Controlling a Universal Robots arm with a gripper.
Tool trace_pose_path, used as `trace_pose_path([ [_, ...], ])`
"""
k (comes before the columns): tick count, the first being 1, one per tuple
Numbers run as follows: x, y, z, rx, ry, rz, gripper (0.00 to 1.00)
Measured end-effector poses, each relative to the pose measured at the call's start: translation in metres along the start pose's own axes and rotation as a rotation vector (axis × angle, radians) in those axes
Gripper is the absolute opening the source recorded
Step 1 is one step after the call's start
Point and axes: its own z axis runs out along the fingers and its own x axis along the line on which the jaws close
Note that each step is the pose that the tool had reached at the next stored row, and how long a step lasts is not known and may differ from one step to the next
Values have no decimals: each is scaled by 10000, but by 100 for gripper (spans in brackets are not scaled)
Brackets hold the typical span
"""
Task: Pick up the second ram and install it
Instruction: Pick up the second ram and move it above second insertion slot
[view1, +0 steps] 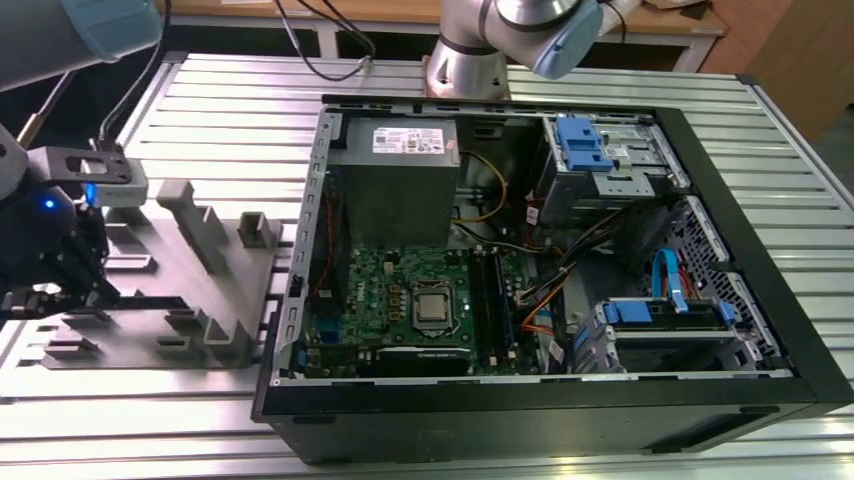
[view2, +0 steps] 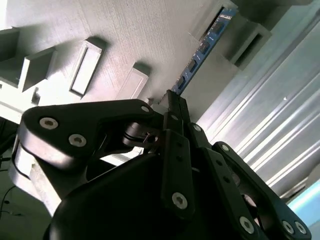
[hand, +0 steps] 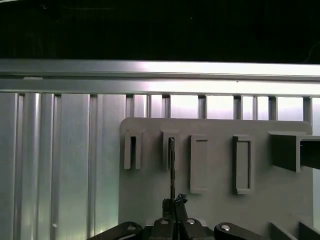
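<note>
End effector pinches the second ram at the grey holder.
It is closed tight on the thin stick, whose far end sits by a slotted post, left of the open computer on the desk in the exterior view.
</note>
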Motion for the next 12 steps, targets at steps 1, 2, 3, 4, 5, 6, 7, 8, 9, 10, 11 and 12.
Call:
trace_pose_path([
  [1, -1, 0, -24, 1, -1, 0, 8],
  [2, -1, 1, -49, -1, 1, 0, 8],
  [3, -2, 1, -74, 1, -1, 0, 8],
  [4, -3, 1, -107, 0, 0, 0, 8],
  [5, -4, 1, -137, 0, -1, 0, 8],
  [6, -5, 2, -169, 1, -1, 0, 8],
  [7, -6, 2, -201, 1, -1, 0, 8],
  [8, -7, 2, -233, 0, 0, 0, 8],
  [9, -7, 3, -267, 0, 0, 0, 8],
  [10, -8, 3, -297, 1, -1, 0, 8],
  [11, -9, 3, -328, 0, -1, -1, 8],
  [12, -10, 3, -352, 1, -1, -1, 8],
])
